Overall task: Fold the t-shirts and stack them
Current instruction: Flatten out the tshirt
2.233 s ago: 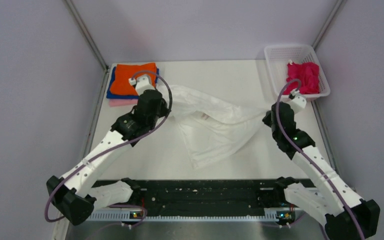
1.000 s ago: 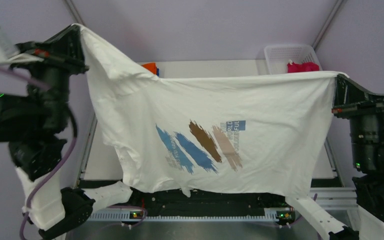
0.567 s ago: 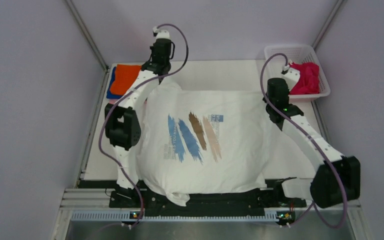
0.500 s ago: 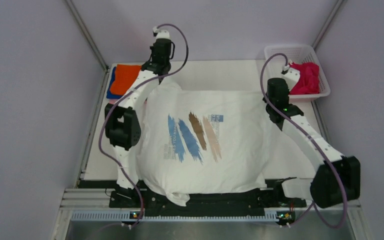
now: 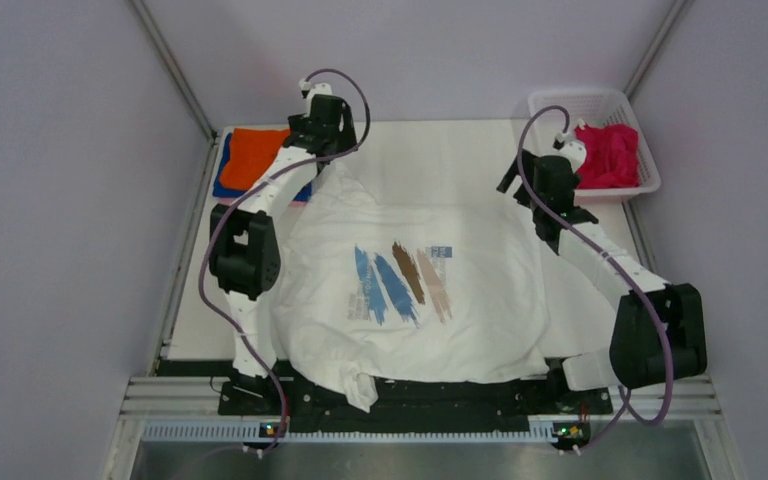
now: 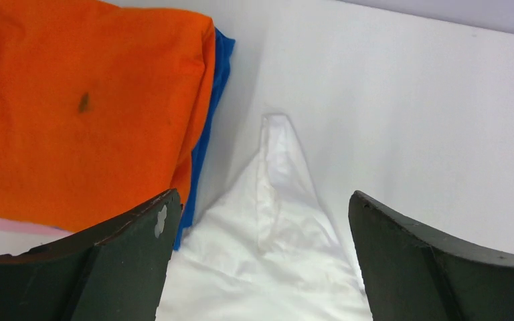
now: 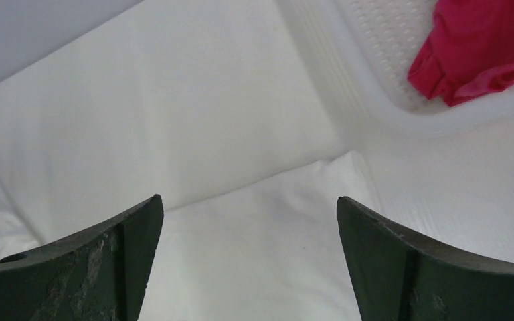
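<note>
The white t-shirt (image 5: 410,290) with blue, brown and tan brush strokes lies spread on the table, print up, its near hem bunched at the front edge. My left gripper (image 5: 332,158) (image 6: 261,200) hovers open over the shirt's far left corner (image 6: 278,200), holding nothing. My right gripper (image 5: 512,182) (image 7: 248,200) hovers open over the far right corner (image 7: 288,221), also holding nothing. At the far left sits a folded stack: orange t-shirt (image 5: 260,155) (image 6: 73,100) on top, blue (image 6: 217,80) beneath, pink (image 6: 0,224) lowest. A magenta t-shirt (image 5: 608,155) (image 7: 482,53) lies crumpled in the basket.
The white mesh basket (image 5: 580,100) (image 7: 375,60) stands at the far right corner, close to my right gripper. Metal frame posts rise at both far corners. The white tabletop (image 5: 440,150) shows between the two grippers.
A second ago both grippers held the shirt stretched up in the air. It has been laid flat on the table, and both grippers have opened and let go of its far corners.
</note>
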Motion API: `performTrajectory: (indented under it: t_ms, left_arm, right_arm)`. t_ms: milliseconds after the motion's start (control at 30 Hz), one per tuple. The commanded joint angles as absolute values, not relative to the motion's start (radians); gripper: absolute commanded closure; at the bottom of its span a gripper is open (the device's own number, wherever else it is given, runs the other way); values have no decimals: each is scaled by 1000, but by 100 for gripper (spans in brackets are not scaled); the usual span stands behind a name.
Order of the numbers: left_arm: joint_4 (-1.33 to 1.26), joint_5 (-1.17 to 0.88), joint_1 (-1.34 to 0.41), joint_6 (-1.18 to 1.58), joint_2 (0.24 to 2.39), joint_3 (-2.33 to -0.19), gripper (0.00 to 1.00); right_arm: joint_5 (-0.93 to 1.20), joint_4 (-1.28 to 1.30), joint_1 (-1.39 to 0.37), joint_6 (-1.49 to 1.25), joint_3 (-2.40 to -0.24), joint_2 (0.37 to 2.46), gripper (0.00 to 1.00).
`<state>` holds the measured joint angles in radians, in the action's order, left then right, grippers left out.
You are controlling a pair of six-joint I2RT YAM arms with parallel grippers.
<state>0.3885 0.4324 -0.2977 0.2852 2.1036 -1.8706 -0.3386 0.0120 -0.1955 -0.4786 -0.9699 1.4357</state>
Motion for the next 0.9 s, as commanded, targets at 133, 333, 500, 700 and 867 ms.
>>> performTrajectory:
  t_ms: [133,333,500,700,867]
  left_arm:
    - [324,235,-291,497,1968,-1641,1]
    - [344,177,-265,556,2044,-1630,23]
    - [370,152,-249,580,2105,-1658,38]
    - [372,115,-235,589,2169,-1693,49]
    - [373,54,-233,587,2215,-1726,59]
  right_arm:
    - [-15,-117,-228,-546,-730,1362,1]
    - [-9,-90,-227,-550,-732,1443,1]
    - [-29,-81,-227,-547,-735,1483,1]
    - [-54,-72,-228,-549,-736,1507,1]
    - [-59,-69,-227,-547,-739,1523,1]
